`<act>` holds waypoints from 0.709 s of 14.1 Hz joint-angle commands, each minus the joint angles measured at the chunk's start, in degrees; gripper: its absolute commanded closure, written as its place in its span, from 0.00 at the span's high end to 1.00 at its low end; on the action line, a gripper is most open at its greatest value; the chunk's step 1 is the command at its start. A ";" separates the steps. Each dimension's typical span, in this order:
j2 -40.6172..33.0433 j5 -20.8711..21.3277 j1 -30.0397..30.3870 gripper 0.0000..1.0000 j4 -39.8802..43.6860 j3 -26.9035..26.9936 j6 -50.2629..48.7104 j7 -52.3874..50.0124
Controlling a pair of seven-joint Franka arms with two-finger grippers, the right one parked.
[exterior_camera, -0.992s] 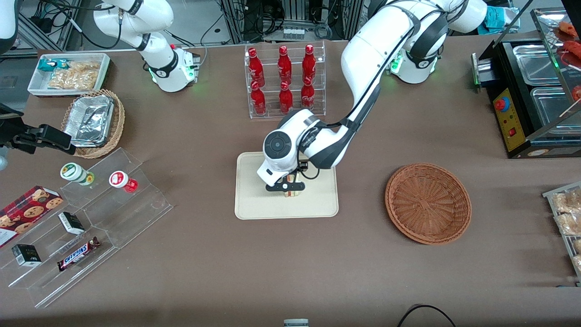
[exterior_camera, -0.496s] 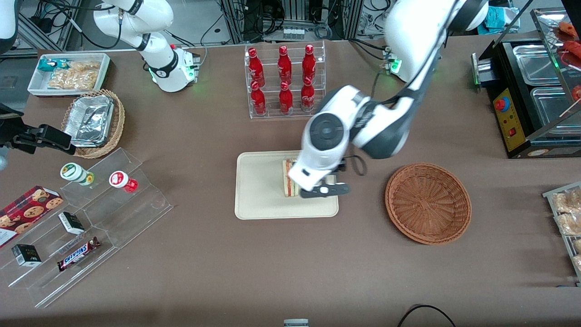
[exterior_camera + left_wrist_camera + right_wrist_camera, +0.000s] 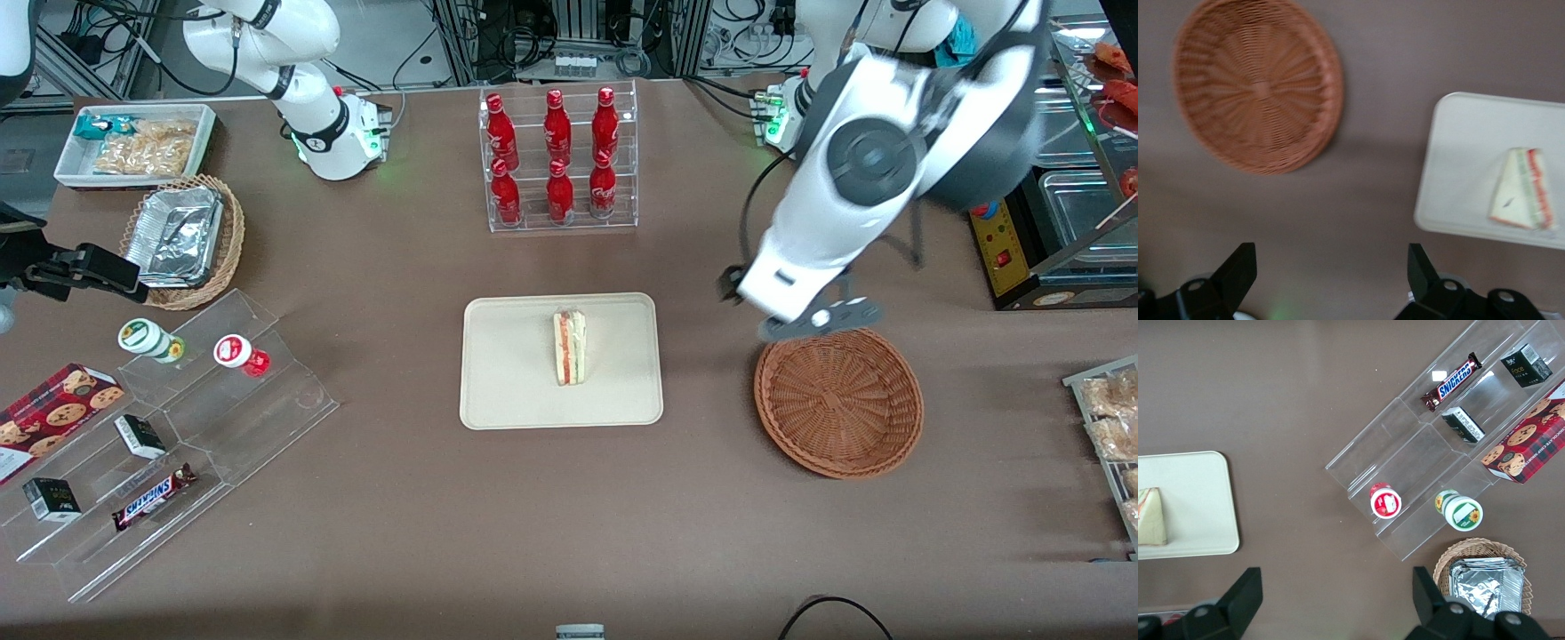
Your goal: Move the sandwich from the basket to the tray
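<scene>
The sandwich (image 3: 570, 347), a white-bread wedge with red and green layers, lies on the cream tray (image 3: 507, 391) in the middle of the table. It also shows in the left wrist view (image 3: 1523, 189) on the tray (image 3: 1458, 160), and in the right wrist view (image 3: 1151, 517) on the tray (image 3: 1198, 507). The reddish-brown wicker basket (image 3: 837, 397) is empty; it shows in the left wrist view too (image 3: 1257, 83). My left gripper (image 3: 805, 322) is open and empty, raised high above the table over the basket's rim that is farther from the front camera. Its fingers (image 3: 1238, 270) stand wide apart.
A clear rack of red bottles (image 3: 558, 160) stands farther from the front camera than the tray. A black food warmer (image 3: 1031, 196) stands at the working arm's end. Toward the parked arm's end are a clear stepped shelf with snacks (image 3: 169, 444) and a light wicker basket with foil trays (image 3: 182, 240).
My left gripper let go of the sandwich on the tray, rose and swung away toward the basket. The sandwich stays on the tray.
</scene>
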 commanded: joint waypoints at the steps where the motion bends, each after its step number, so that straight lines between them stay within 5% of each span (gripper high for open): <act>1: -5.44 1.27 5.98 1.00 -3.47 -0.50 -3.71 8.78; 10: -7.20 1.45 14.34 1.00 -2.15 0.11 -5.22 18.55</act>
